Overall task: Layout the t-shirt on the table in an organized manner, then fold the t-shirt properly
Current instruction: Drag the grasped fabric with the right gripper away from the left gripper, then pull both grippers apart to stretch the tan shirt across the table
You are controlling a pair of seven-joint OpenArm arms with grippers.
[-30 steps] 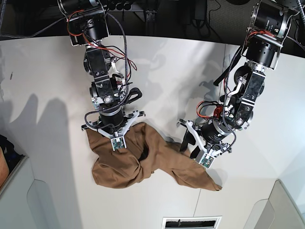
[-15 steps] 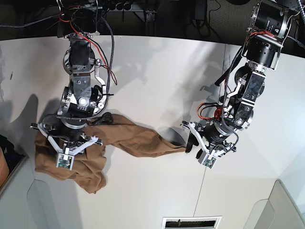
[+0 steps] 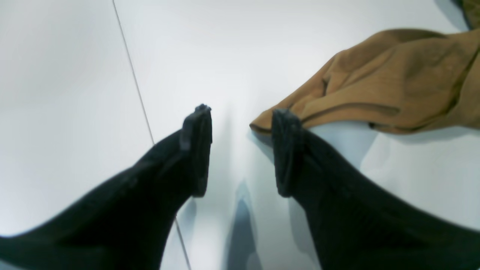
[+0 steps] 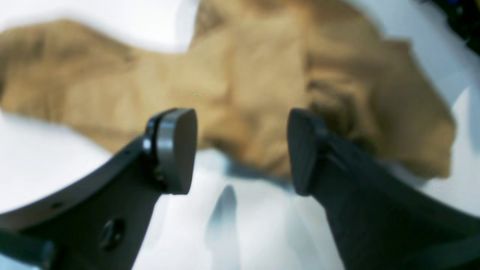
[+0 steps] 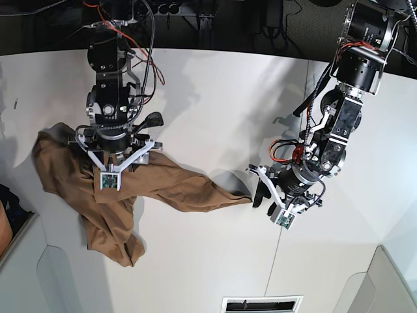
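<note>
The tan t-shirt (image 5: pixel 163 186) lies stretched on the white table (image 5: pixel 215 98), bunched at the left and tapering to a point at the right. My right gripper (image 5: pixel 109 171) hangs over the bunched left part; in the right wrist view it (image 4: pixel 242 127) is open, with blurred shirt fabric (image 4: pixel 243 82) beyond its fingers and nothing between them. My left gripper (image 5: pixel 262 197) is open at the shirt's right tip. In the left wrist view it (image 3: pixel 243 112) holds nothing, and the shirt's corner (image 3: pixel 393 75) lies on the table below the fingertips.
A thin dark seam (image 5: pixel 277 261) runs across the table beside my left gripper, and it also shows in the left wrist view (image 3: pixel 131 75). A white vent (image 5: pixel 260 304) sits at the near edge. Dark items (image 5: pixel 8 202) lie past the table's left edge.
The right arm dragged the shirt left, then moved toward the far side; the crumpled heap became a long band. The left gripper stayed in place, and the shirt slid out to its tip.
</note>
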